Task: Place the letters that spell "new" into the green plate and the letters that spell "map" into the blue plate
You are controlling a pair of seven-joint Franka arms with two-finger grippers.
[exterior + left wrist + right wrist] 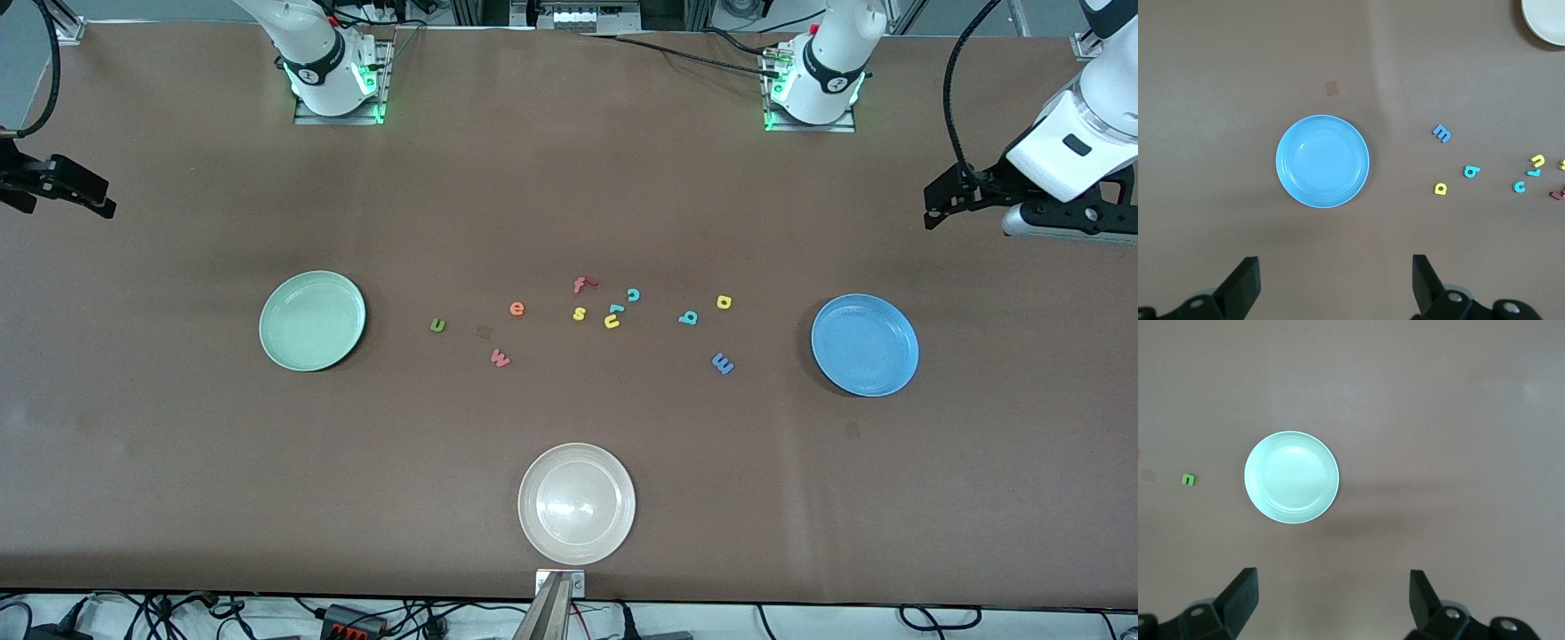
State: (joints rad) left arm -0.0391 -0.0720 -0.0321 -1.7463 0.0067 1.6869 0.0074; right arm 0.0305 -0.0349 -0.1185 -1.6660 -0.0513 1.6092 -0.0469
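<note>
1. Left gripper [1335, 283] hangs up in the air out at the left arm's end of the table [569, 160], fingers spread wide, holding nothing.
2. Right gripper [1331, 600] is the mirror of that, up over the right arm's end of the table, fingers wide apart too, nothing in them.

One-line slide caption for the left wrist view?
Open left hand above the empty blue plate, with blue m, teal b and yellow a beside it.

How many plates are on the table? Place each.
3: round mint-green plate toward the right arm's end; round bright blue plate toward the left arm's end; round whitish-beige plate nearest the front camera.
</note>
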